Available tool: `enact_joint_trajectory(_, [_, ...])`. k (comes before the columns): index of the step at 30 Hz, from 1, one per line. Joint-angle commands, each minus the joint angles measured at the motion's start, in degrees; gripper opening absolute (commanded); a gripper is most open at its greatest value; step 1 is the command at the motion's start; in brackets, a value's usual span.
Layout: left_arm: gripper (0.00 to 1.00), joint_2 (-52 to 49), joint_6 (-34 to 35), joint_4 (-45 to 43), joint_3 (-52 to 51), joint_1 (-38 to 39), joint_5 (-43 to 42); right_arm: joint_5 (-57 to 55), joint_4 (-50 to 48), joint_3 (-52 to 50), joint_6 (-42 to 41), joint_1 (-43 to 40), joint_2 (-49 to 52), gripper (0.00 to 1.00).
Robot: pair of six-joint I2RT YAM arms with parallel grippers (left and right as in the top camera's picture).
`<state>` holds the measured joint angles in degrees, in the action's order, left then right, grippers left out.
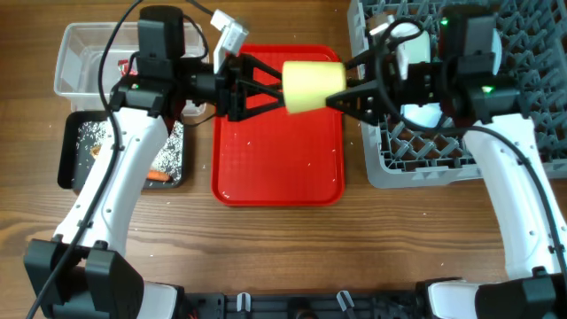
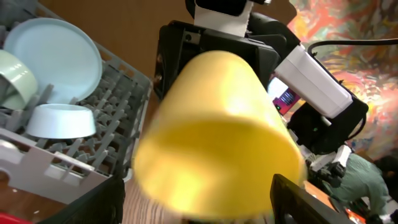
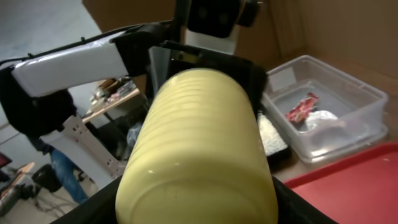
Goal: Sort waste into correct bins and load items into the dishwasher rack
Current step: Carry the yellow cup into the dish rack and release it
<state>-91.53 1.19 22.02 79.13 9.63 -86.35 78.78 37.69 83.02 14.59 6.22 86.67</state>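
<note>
- Table (image 1: 283,248): bare wood, nearest the robot's base, carrying everything listed below.
- Red tray (image 1: 276,168): lies flat at the centre of the table, between the black tray and the rack.
- Black tray (image 1: 64,159): on the table just left of the red tray and partly hidden by the left arm. Loose rice grains (image 1: 93,133) are scattered inside, and a carrot (image 1: 158,176) lies at its near right corner.
- Yellow cup (image 1: 312,86): in the air above the far half of the red tray, lying sideways with its long axis running from one claw to the other.
- Left claw (image 1: 279,87): at the cup's left end, fingers spread wide on either side of it. In the left wrist view one finger (image 2: 87,205) stands clear of the cup's wall, so this claw is open and grips nothing.
- Right claw (image 1: 345,86): at the cup's right end, fingers pressed against opposite sides. It is closed on the cup and carries it.
- Clear tub (image 1: 75,40): at the far left of the table, beyond the black tray. A red wrapper (image 3: 301,106) and a white tissue (image 3: 323,118) lie side by side inside.
- Rack (image 1: 390,164): at the far right, just beside the red tray. A plate (image 2: 53,53) stands on edge among the pegs, a green bowl (image 2: 15,78) is beside it, and a small dish (image 2: 59,121) sits upside down.
</note>
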Motion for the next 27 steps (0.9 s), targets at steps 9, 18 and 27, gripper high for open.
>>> enact_joint_trajectory(9, [0.82, 0.2, -0.3, 1.1, 0.6, -2.9, 2.7, -11.2, 5.6, -0.1, -1.5, -2.9, -0.2, 0.51])
enact_joint_trajectory(18, [1.0, 0.2, -0.3, 17.2, 0.6, -2.1, 49.0, -47.4, 21.0, 3.2, -12.3, -3.0, -5.9, 0.5])
enact_joint_trajectory(27, [1.0, 0.2, -0.3, 17.3, 0.6, -2.1, 55.2, -73.3, 36.8, 3.2, -22.1, -3.0, -5.8, 0.5])
